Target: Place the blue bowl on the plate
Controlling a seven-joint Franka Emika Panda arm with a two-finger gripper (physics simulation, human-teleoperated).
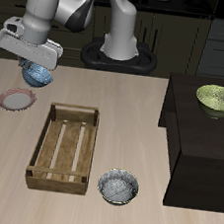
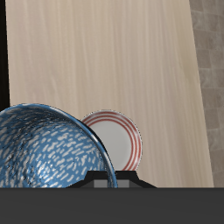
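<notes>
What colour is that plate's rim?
Pink-red stripes around the plate, clearest in the wrist view.

Three bowls in all — one blue bowl, one greyer, darker-rimmed bowl, one yellow-green bowl. One plate with a pink-red rim. One wooden crate — slatted. One dark cabinet.

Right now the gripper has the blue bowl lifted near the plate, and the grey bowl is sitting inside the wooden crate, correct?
Not quite. The gripper does hold the blue bowl up near the plate, but the exterior view shows the grey bowl on the table beside the wooden crate, nearer the front edge, not inside it.
</notes>
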